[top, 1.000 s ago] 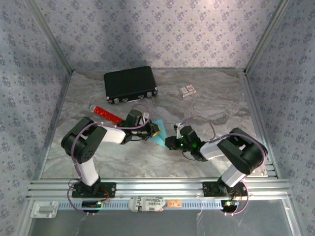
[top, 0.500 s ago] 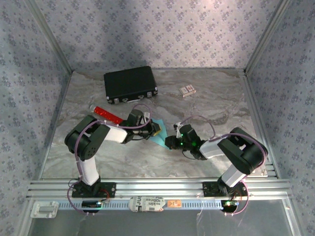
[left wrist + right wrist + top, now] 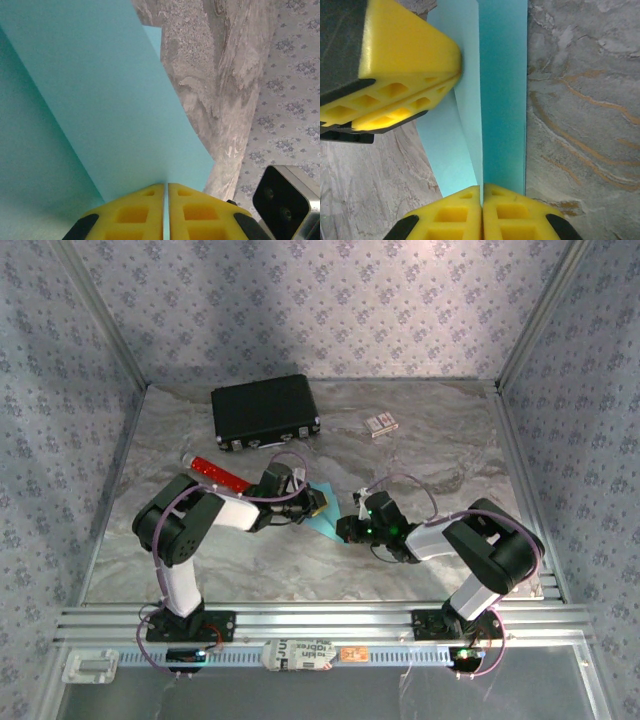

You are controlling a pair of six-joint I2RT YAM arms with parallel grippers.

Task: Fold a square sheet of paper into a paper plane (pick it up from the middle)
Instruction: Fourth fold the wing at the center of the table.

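Note:
The light cyan-blue sheet of paper (image 3: 326,517) is folded into layers and held just above the marble table (image 3: 440,460), between the two arms. My left gripper (image 3: 317,503) is shut and presses against its face. In the left wrist view the sheet (image 3: 100,95) lies beneath and ahead of the yellow fingertips of that gripper (image 3: 165,189). My right gripper (image 3: 346,530) is shut on the paper right next to the left one. In the right wrist view the paper (image 3: 502,95) rises from that gripper's (image 3: 482,192) closed jaws along a long crease. The left gripper's yellow fingers (image 3: 405,60) press on its folded flap.
A black case (image 3: 265,412) lies at the back left. A red tube (image 3: 220,475) lies beside the left arm, and a small patterned card box (image 3: 381,424) sits at the back right. Patterned walls close in three sides.
The left arm's elbow has shifted slightly to the right. Both grippers stay on the paper in nearly the same spot.

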